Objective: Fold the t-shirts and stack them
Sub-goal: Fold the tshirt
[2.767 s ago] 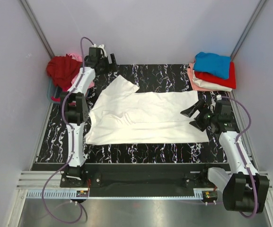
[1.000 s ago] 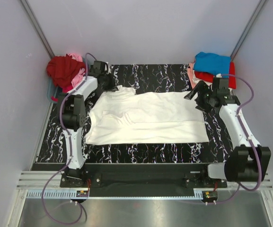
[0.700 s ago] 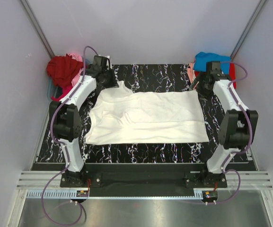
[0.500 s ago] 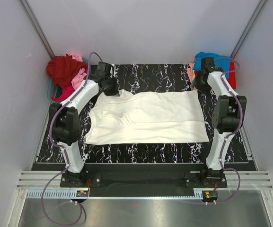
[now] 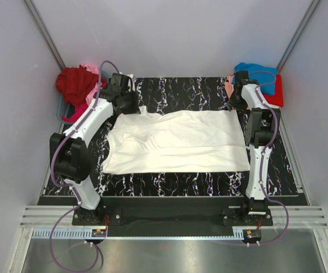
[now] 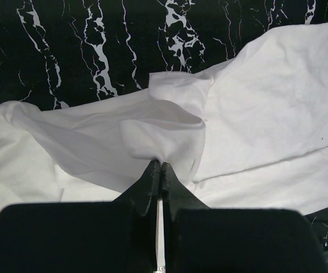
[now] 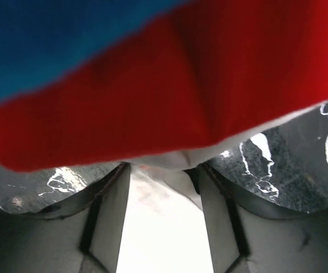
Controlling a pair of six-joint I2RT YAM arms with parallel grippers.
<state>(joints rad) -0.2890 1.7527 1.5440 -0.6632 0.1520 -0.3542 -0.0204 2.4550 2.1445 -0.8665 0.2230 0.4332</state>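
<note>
A white t-shirt (image 5: 181,139) lies spread on the black marbled table (image 5: 198,91). My left gripper (image 5: 131,106) is at its far left corner. In the left wrist view that gripper (image 6: 159,164) is shut on a bunched fold of the white t-shirt (image 6: 254,114). My right gripper (image 5: 237,104) is at the shirt's far right corner, against the stack of folded shirts with the blue shirt (image 5: 257,71) on top. In the right wrist view the right gripper (image 7: 164,170) stands open with white cloth between its fingers, under the red shirt (image 7: 209,85) and the blue shirt (image 7: 50,34).
A heap of red clothing (image 5: 75,82) with some pink clothing (image 5: 92,95) sits off the table's far left corner. A red shirt (image 5: 274,96) in the stack reaches the right wall. Grey walls close in the table on three sides.
My right arm swung from the shirt's right edge to its far right corner, jaws narrowing. My left gripper carried the sleeve inward over the shirt.
</note>
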